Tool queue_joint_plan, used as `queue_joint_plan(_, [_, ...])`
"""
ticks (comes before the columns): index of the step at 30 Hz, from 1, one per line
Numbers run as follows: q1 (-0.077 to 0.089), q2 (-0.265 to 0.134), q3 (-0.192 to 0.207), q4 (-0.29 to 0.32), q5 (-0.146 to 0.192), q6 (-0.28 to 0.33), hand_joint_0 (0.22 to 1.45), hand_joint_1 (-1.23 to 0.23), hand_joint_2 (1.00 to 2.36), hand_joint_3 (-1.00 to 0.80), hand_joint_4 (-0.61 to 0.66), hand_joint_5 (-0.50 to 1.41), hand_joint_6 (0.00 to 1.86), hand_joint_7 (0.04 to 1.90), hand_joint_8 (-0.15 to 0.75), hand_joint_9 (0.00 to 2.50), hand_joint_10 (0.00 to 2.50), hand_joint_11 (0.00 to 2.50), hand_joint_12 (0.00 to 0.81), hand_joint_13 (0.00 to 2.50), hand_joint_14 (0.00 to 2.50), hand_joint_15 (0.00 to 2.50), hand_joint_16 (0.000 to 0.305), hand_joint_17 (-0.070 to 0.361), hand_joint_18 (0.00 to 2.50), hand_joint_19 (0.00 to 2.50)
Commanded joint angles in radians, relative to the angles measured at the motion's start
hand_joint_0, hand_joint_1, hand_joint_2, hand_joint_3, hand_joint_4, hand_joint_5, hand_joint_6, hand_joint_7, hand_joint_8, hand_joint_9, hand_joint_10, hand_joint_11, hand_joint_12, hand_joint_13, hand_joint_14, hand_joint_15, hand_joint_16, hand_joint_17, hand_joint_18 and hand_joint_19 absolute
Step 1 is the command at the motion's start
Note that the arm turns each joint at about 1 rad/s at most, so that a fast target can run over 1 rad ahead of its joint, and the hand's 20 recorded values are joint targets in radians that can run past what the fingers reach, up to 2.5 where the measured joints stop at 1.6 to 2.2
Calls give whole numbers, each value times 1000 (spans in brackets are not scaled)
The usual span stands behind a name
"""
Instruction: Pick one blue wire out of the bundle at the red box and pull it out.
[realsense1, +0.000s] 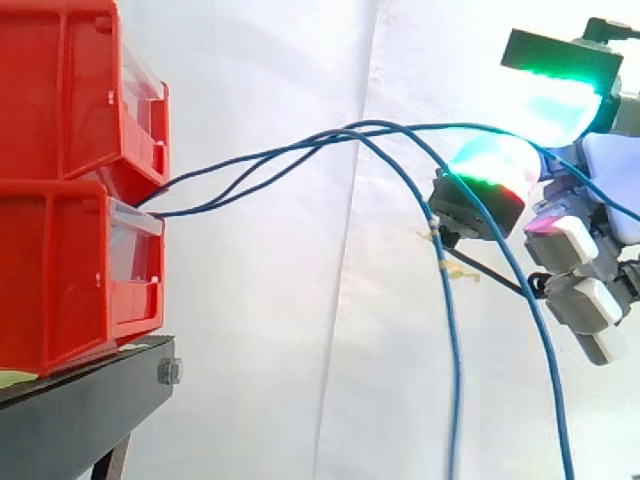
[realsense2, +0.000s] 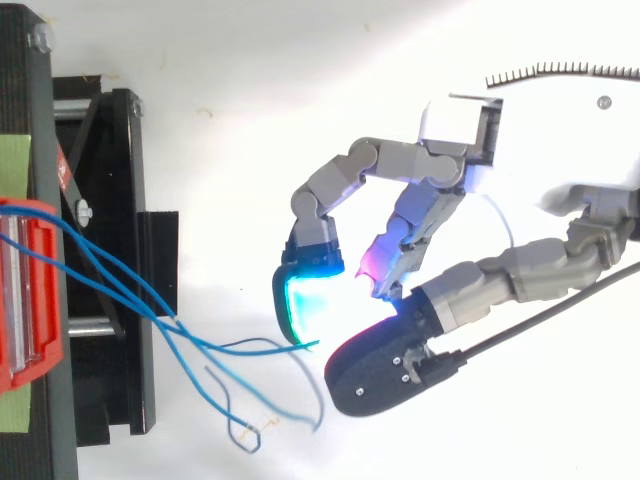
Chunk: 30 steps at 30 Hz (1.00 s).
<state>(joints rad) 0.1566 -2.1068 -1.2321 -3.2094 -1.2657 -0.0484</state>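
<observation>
Several thin blue wires (realsense1: 300, 150) run out from between two stacked red bins (realsense1: 60, 120) and arch to the right. Two of them drop away below the hand. One blue wire (realsense1: 420, 127) carries on level into my hand (realsense1: 585, 235) and passes between its green-cyan glowing fingertips (realsense1: 490, 165). In the top view the wires (realsense2: 130, 285) fan out from the red bin (realsense2: 30, 290), and one wire (realsense2: 260, 346) runs on past the cyan pad (realsense2: 305, 300), pinched against the dark thumb tip. My hand (realsense2: 450, 150) is curled, well to the right of the bins.
The bins sit on a black stand (realsense1: 80, 410) with a bolt at its corner. A strip of green tape (realsense2: 15, 160) lies on the stand (realsense2: 110, 200). A white curtain (realsense1: 300, 350) hangs behind. The loose wire ends dangle under the hand.
</observation>
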Motion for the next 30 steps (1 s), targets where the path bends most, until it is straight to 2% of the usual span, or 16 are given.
queue_joint_plan(1, [3,1,0,2,0,1,777,-843,1014,-320,-330,-192,971,1158,207,1137,10,595,356,1056,20,614,43,98,926,552])
queue_joint_plan(6, [4,1,-1,6,-1,4,775,-841,1014,-322,-307,-190,965,1190,210,1145,10,605,360,1057,22,617,44,98,926,549])
queue_joint_plan(8, [4,1,0,3,-3,12,791,-838,1018,-259,-289,-185,968,1251,221,1165,12,620,360,1058,22,619,43,97,917,569])
queue_joint_plan(14, [6,1,0,-3,-40,70,776,-829,1024,-119,-274,-166,978,1301,220,1190,11,635,355,1066,20,627,43,96,923,590])
queue_joint_plan(17, [8,1,-1,-7,-52,73,766,-845,1018,-65,-264,-153,976,1316,220,1228,14,637,361,1074,21,640,43,97,924,593])
queue_joint_plan(25, [8,1,-9,-76,-55,76,759,-848,1012,-14,-233,-141,976,1330,240,1261,13,654,370,1086,22,640,45,102,927,587])
queue_joint_plan(30, [9,1,-9,-92,-55,73,760,-849,1010,-19,-227,-140,978,1310,247,1191,11,647,381,1061,22,651,46,104,906,582])
